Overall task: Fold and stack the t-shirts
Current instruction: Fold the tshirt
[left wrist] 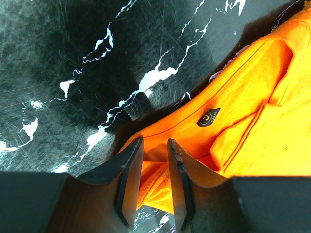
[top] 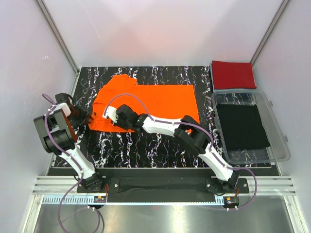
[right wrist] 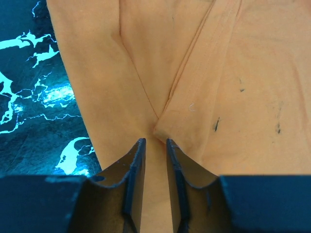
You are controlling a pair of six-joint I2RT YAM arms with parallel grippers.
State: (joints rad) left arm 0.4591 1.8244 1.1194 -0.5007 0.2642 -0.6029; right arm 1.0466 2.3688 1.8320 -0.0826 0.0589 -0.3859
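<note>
While the overhead view shows the orange t-shirt (top: 150, 99) spread flat on the counter (top: 146, 145) and the red t-shirt (top: 234, 74) folded at the far right, behind a clear bin (top: 238, 91), the left tool (top: 87, 118) and right tool (top: 104, 115) at the orange shirt's near left corner are too small to read. The left wrist view shows the left tool partly open at the orange hem near a small dark label (left wrist: 208, 117). The right wrist view shows the right tool narrowly parted over a crease; I cannot tell whether it grips.

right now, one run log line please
left gripper: part open at orange t-shirt edge | right gripper: on its fold, grip unclear | red t-shirt: folded
</note>
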